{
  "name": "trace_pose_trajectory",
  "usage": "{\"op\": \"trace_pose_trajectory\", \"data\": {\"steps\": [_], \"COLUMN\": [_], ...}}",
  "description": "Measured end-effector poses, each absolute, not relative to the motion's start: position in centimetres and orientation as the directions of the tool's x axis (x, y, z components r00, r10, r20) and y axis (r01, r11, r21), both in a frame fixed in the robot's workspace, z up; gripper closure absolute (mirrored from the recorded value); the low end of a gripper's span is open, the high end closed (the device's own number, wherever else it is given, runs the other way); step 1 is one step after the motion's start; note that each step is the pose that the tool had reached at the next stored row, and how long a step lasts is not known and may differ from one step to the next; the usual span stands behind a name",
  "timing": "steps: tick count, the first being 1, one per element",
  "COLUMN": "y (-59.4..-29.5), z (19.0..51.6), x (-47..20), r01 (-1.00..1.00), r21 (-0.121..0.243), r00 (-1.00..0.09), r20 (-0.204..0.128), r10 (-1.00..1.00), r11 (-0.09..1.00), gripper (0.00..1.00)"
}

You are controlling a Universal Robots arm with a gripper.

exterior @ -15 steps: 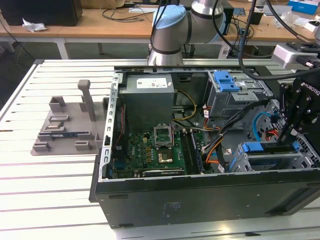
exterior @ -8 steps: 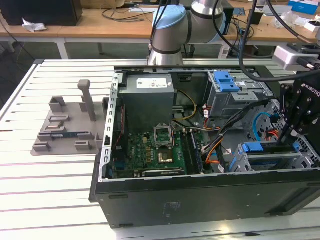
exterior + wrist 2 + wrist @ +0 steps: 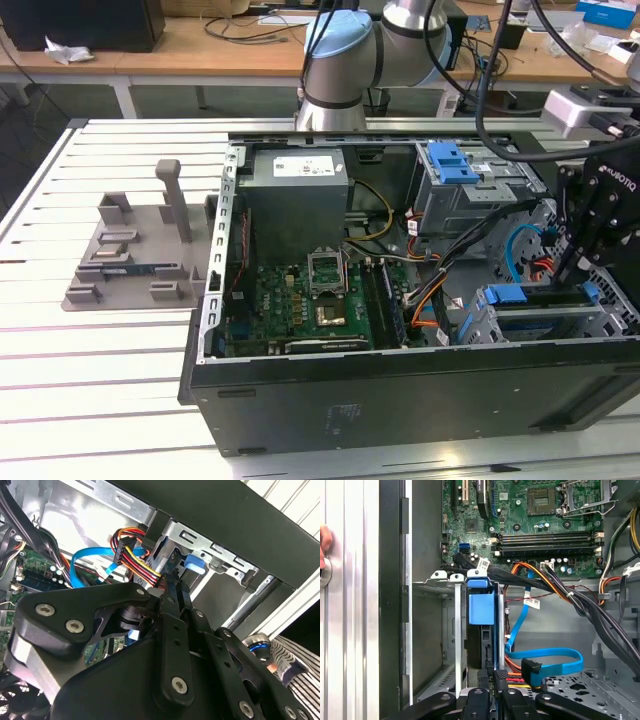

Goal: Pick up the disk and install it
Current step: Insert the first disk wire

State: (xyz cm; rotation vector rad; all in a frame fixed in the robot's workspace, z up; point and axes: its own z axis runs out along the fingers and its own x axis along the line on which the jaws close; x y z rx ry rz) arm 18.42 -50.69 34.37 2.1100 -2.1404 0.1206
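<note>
Since I'm driving this remotely, I'll start at the claw. Its fingers look drawn together, tips side by side with nothing visibly pinched between them, and they sit right at the near end of the disk. I can't say for sure whether they're actually pressing on it or just a hair off.

The disk is straight ahead of the fingertips, standing on edge in a slot of the lower drive cage. Its long axis runs directly away from the claw, in line with the fingers, and its blue rail tab is at the far end. So it's a straight line from claw to disk to slot, with no sideways offset that I can spot. By the look of it, the disk is well into the bay already.

Just off to one side of the claw is a blue data cable looping near the cage, along with a bundle of power wires. Beyond the far end of the disk is the motherboard. On the other side of the claw, outside the case wall, a person's fingers rest on a round metal device.
</note>
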Motion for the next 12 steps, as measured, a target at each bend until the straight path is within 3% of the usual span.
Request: {"op": "trace_pose_trajectory", "data": {"steps": [12], "y": [-50.86], "z": [34.35], "x": [18.42], "r01": [-0.999], "r21": [0.037], "r00": [-0.017], "r20": [0.151], "r10": [-0.988], "r11": [0.023], "gripper": [0.84]}}
